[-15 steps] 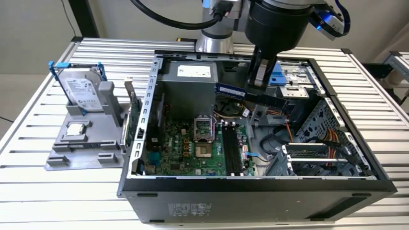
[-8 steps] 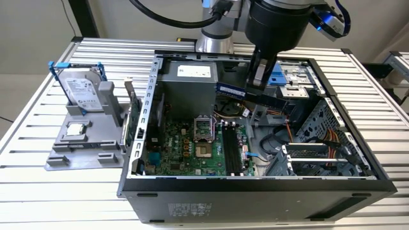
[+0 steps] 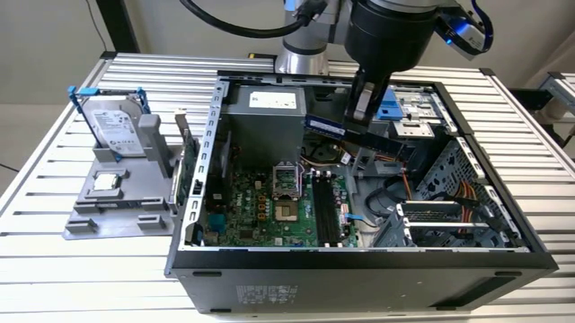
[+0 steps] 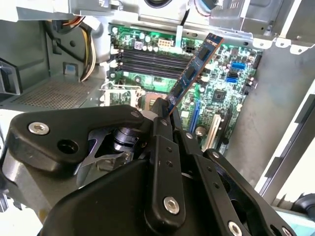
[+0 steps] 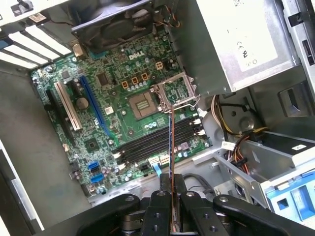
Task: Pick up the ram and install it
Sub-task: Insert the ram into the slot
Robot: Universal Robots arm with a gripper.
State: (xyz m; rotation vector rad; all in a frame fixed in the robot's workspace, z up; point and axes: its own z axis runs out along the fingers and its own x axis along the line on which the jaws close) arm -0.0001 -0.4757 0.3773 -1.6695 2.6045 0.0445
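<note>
My gripper (image 3: pixel 361 116) is shut on the ram (image 3: pixel 357 136), a thin dark stick with a dark blue label. It hangs tilted in the air over the open computer case (image 3: pixel 359 266), above the motherboard (image 3: pixel 269 208). In the second wrist view the ram (image 4: pixel 194 69) sticks out slantwise from the black fingers (image 4: pixel 162 123) towards the board. In the first wrist view I see the ram (image 5: pixel 171 147) edge-on as a thin line held by the gripper (image 5: pixel 172 199), crossing over the long black memory slots (image 5: pixel 147 142) beside the processor socket (image 5: pixel 142 105).
On the exterior view's left a grey stand (image 3: pixel 117 215) holds a silver hard drive in a blue frame (image 3: pixel 117 128) and a small chip (image 3: pixel 106 180). A green card with a metal bracket (image 3: pixel 184 168) leans beside the case. Inside are the power supply (image 3: pixel 265 111), cables and drive cages.
</note>
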